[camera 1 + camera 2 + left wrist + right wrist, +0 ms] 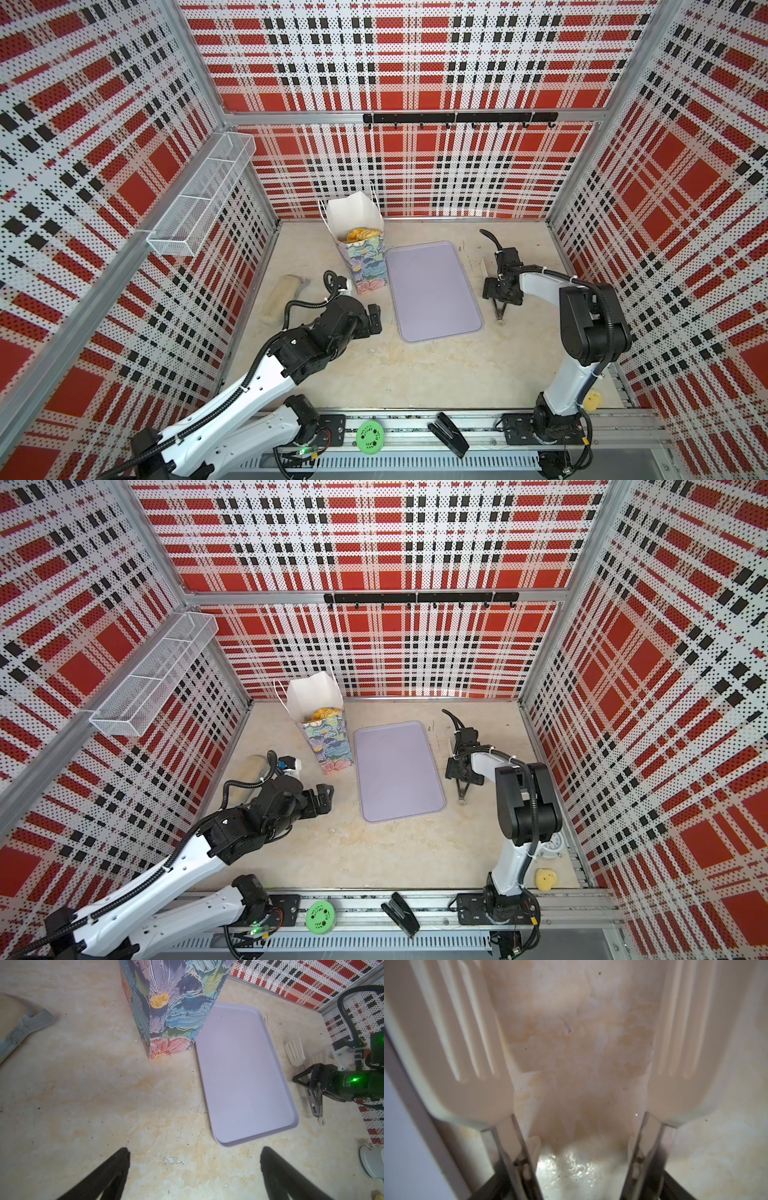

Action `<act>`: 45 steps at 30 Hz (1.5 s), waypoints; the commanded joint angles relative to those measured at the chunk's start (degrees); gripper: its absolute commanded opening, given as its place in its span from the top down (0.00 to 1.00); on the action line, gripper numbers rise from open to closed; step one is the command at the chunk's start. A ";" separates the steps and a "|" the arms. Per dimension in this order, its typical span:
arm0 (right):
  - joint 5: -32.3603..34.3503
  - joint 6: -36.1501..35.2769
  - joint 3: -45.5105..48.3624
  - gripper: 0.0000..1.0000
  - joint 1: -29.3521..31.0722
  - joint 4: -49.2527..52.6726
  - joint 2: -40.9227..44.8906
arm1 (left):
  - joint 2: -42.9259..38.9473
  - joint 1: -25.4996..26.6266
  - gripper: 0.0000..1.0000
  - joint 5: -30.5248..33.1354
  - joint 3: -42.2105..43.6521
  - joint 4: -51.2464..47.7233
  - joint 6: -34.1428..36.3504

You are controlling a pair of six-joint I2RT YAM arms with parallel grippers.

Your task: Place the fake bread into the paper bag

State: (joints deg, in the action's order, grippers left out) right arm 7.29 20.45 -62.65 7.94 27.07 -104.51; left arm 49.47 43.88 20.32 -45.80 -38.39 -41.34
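Paper bag (362, 259) upright at far left-centre, mouth open upward for dropping in from above. Fake bread (360, 235) piled inside, golden tops showing just under the rim. Lavender tray (432, 291) just right of bag, bare; loading judged complete. Left gripper (194, 1149) on near side of bag, spread wide, empty, high over table (374, 374). Right gripper (307, 1084) right of tray, straddling spread tongs (452, 1053) lying on table, probably for setting down; pressing or released, cannot tell. No legible brand or lettering.
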 commanded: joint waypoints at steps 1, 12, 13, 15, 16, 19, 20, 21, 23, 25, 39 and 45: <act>-2.01 -0.14 0.91 0.10 -0.30 -2.76 1.42 | -0.51 -0.63 0.01 0.19 1.04 1.03 -0.65; -3.46 -5.65 16.49 0.00 0.03 -16.81 20.51 | -0.08 -1.51 0.01 1.13 2.22 1.21 -0.94; -3.13 -6.92 18.16 0.00 0.05 -18.81 23.00 | -0.07 -1.47 0.01 1.78 2.28 1.21 -0.93; -2.01 -10.03 21.53 0.00 0.02 -23.12 27.63 | -0.24 -1.50 0.01 3.21 2.47 1.22 -0.81; -1.25 -11.53 23.02 0.00 0.03 -25.28 29.61 | -0.29 -1.51 0.01 3.68 2.60 1.21 -0.65; 1.86 -16.16 28.41 0.00 -0.02 -33.05 34.51 | -0.15 -1.55 0.01 5.18 2.65 1.05 -0.16; 2.88 -17.52 30.79 0.00 0.01 -36.97 35.85 | -0.02 -1.47 0.01 6.12 2.56 0.80 -0.14; 3.91 -18.95 33.22 0.00 -0.01 -41.47 36.82 | 0.12 -1.49 0.01 6.89 2.48 0.62 -0.12; 6.94 -21.42 38.37 0.00 -0.02 -52.29 37.63 | 0.51 -1.50 0.01 8.61 2.33 0.42 -0.14; 11.62 -21.59 41.95 0.00 -0.17 -61.71 36.44 | 1.09 -1.51 0.01 10.14 2.21 0.42 -0.06; 10.65 -26.05 43.78 0.00 -0.77 -90.44 12.39 | 7.91 -1.51 0.01 32.94 1.29 8.19 11.14; 10.54 -24.66 42.21 0.00 -1.62 -86.24 12.93 | 9.39 -7.42 0.01 34.11 15.29 42.34 40.48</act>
State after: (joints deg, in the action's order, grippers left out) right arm 18.17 -4.40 -19.18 6.81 -56.84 -92.49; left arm 57.63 39.44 50.72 -35.90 -15.68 -17.78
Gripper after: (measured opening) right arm 0.998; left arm 0.992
